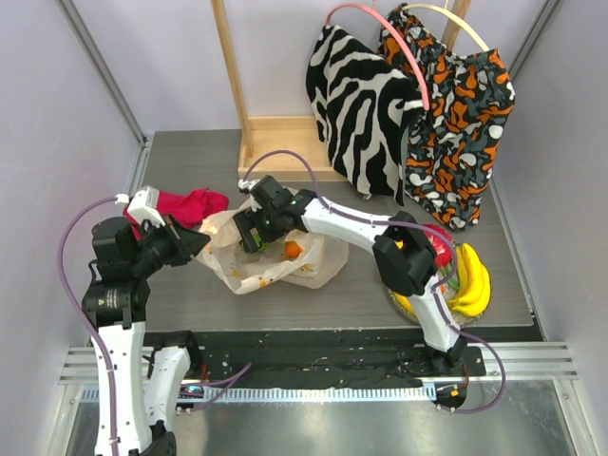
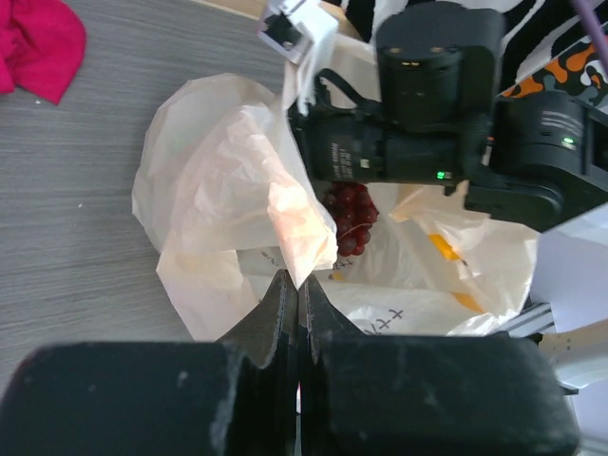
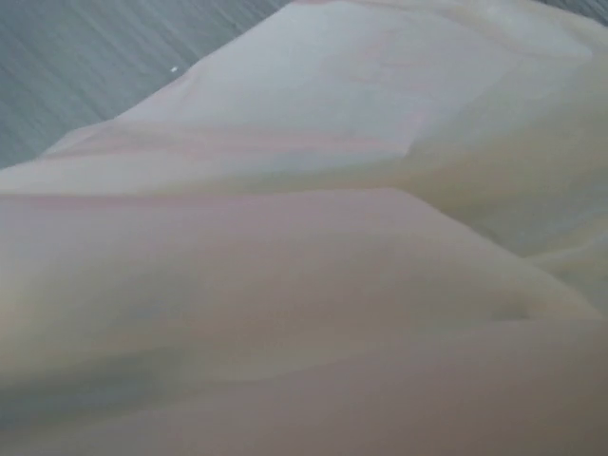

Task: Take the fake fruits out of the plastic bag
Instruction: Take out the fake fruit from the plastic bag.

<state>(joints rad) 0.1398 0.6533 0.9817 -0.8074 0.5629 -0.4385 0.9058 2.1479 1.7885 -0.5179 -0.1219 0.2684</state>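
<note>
Bag (image 2: 218, 190) pinched, left tool (image 2: 297, 283) (grapes (image 2: 350, 217) inside)

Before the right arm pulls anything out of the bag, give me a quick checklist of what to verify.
1. Grip of left hand on plastic bag edge: ok, shut on the film.
2. Bag mouth held open: ok, grape bunch visible inside.
3. Reach of right hand into the mouth: ok.
4. Its hold on a fruit: cannot tell, fingers hidden, wrist view shows only film.
5. Bag emptied: not ok, orange and grapes inside.
</note>
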